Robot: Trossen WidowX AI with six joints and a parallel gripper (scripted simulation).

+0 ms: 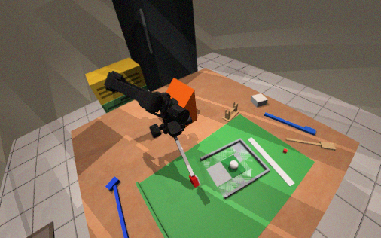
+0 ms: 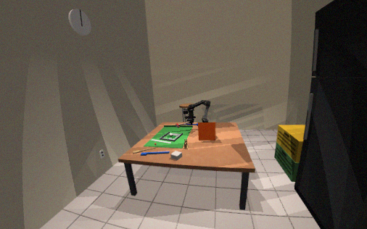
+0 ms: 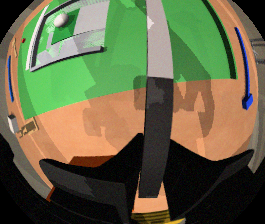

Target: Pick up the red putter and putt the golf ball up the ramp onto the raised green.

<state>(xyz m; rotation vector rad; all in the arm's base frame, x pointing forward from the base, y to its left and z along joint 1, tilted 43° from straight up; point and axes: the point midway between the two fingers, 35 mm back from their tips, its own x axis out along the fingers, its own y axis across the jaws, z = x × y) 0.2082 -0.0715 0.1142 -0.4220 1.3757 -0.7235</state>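
I see no readable writing anywhere. My gripper (image 1: 175, 132) is clenched on the red putter (image 1: 186, 160); the golf ball (image 1: 233, 164) sits on the raised green (image 1: 239, 162).

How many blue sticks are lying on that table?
2. One blue stick lies on the bare wood at the near left corner; the other blue stick lies on the far right side, beyond the green mat. None seems hidden.

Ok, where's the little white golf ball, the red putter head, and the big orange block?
white golf ball (image 1: 233, 164), top view, its round middle
red putter head (image 1: 194, 181), top view, its red end
orange block (image 1: 183, 97), top view, its sloped face
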